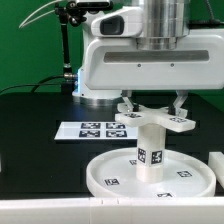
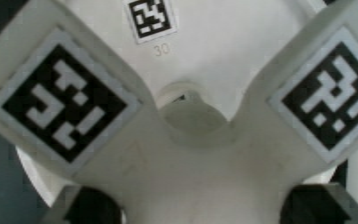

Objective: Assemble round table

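Observation:
The large rimmed round disc (image 1: 110, 172) lies on the black table at the front. The short cylinder leg (image 1: 150, 152) stands upright in its middle. The cross-shaped four-arm piece (image 1: 156, 121) sits level on top of the leg. My gripper (image 1: 154, 105) comes down from above, one finger on each side of the piece, shut on it. In the wrist view the cross-shaped piece (image 2: 194, 150) fills the picture, with its tagged arms and the leg showing in the notch between two arms. The piece's middle is between my dark fingertips (image 2: 87, 205), which press on its sides; the gripper (image 2: 202, 207) is shut on that middle.
The marker board (image 1: 90, 130) lies flat on the table behind the disc, at the exterior view's left. The white robot base (image 1: 100, 75) stands behind it. A black post (image 1: 66, 45) rises at the back left. A white object (image 1: 219, 165) shows at the right edge.

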